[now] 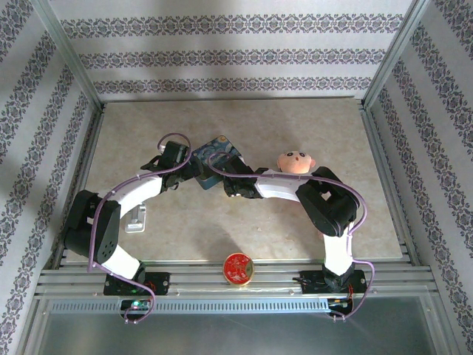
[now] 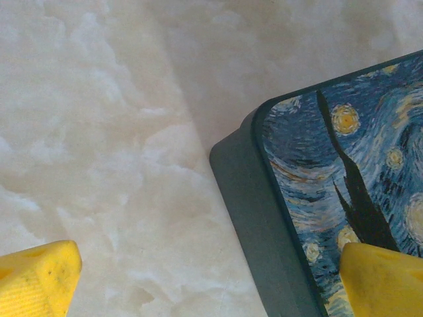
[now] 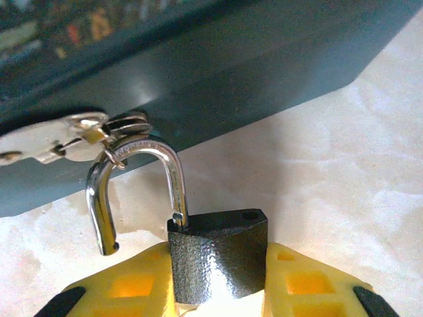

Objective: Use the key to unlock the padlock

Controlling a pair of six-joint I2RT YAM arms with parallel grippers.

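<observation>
The dark grey padlock [image 3: 218, 254] stands between the yellow fingers [image 3: 132, 287] of my right gripper [image 3: 218, 281], which is shut on its body. Its silvery shackle [image 3: 170, 173] is swung open: one leg sits in the body, and the free end [image 3: 106, 246] hangs beside it, out of its hole. The shackle hooks through a small ring of the silvery clasp on the side of the blue painted tin [image 3: 218, 72]. My left gripper [image 2: 211, 281] is open over the tin's corner [image 2: 344, 172], with nothing between its fingers.
The tin [image 1: 219, 151] lies mid-table between the two wrists. A pink doll head [image 1: 295, 161] sits to its right. A red-and-gold disc [image 1: 239, 268] rests on the front rail, and a small silvery bracket [image 1: 137, 220] lies by the left arm. Patterned walls enclose the table.
</observation>
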